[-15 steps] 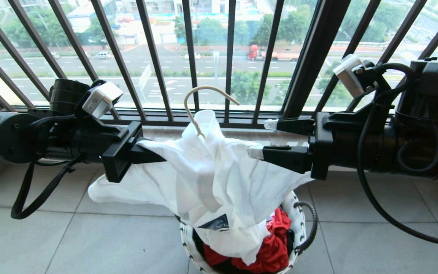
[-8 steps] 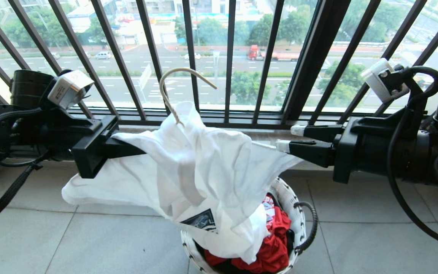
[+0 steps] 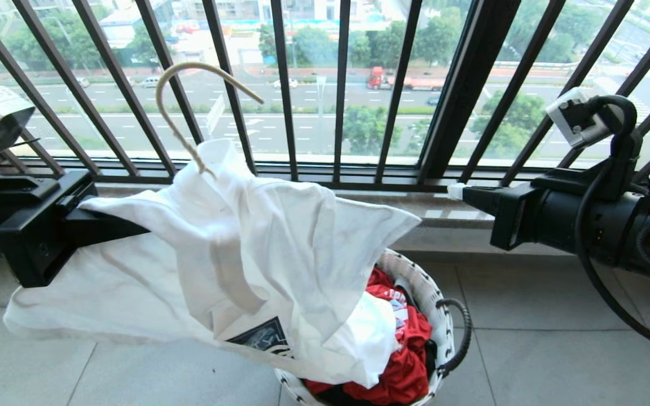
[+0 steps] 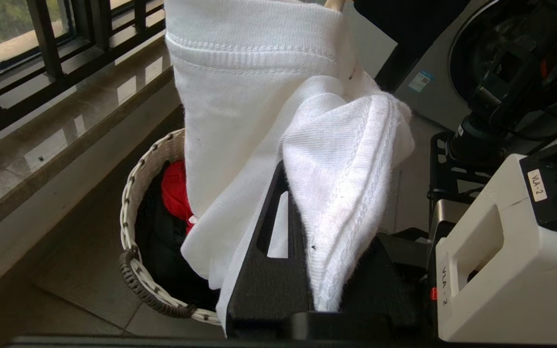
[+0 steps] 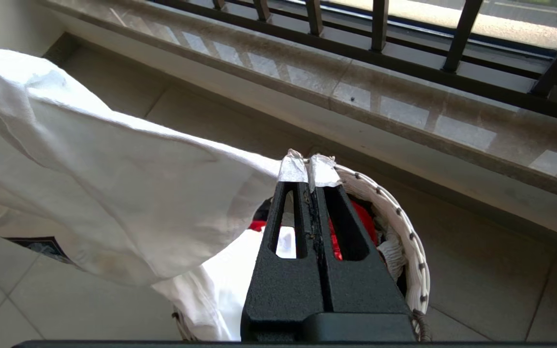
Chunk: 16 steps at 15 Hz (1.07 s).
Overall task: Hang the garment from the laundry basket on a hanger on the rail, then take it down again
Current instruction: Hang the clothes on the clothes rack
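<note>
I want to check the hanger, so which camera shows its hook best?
The head view: the thin cream-white wire hanger shows its whole hook above the shirt collar. The left wrist view shows only a stub; the right wrist view shows none.

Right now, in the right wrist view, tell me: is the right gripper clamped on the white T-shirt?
No: the right gripper is shut with nothing between its fingers, and the white T-shirt hangs beside it.

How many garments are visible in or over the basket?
3: white T-shirt held up on its hanger, a red garment and a black one inside the basket. More may be hidden.
</note>
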{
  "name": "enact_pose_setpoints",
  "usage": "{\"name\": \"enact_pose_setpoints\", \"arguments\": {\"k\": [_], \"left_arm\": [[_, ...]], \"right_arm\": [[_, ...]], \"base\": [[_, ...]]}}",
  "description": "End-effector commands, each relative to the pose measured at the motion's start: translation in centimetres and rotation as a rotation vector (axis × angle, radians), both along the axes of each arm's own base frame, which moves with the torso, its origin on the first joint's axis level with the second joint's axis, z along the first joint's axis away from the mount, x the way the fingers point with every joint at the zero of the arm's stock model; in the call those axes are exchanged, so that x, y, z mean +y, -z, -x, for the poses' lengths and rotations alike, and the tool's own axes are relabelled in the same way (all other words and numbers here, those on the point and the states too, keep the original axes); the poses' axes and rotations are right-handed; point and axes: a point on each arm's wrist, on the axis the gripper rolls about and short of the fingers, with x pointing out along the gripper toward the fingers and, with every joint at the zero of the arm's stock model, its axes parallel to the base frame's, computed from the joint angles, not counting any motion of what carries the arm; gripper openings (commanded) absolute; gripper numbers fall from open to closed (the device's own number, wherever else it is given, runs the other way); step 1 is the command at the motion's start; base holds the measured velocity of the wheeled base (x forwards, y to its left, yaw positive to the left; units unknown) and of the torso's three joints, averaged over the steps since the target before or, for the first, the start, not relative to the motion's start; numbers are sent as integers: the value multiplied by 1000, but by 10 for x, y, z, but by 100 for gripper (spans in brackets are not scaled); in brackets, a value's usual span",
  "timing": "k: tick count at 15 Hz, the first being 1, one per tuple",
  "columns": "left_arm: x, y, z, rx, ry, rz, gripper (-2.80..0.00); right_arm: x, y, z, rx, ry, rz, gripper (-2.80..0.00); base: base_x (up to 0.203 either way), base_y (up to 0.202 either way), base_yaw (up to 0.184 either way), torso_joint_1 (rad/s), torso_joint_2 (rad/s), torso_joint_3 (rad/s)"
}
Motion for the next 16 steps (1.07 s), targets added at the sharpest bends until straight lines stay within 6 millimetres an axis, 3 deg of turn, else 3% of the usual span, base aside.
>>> {"name": "enact_pose_setpoints", "arguments": {"k": [1, 5, 16], "left_arm": [[9, -4, 26, -39, -53, -2, -280], [14, -1, 57, -14, -125, 10, -280], [21, -20, 50, 74, -299, 17, -280]], "right_arm": [[4, 2, -9, 9, 4, 3, -280], [3, 8, -9, 25, 41, 11, -280], [10, 12, -13, 25, 49, 31, -280]], "base": [[0, 0, 0, 0, 0, 0], [0, 0, 0, 0, 0, 0], [0, 0, 0, 0, 0, 0]]}}
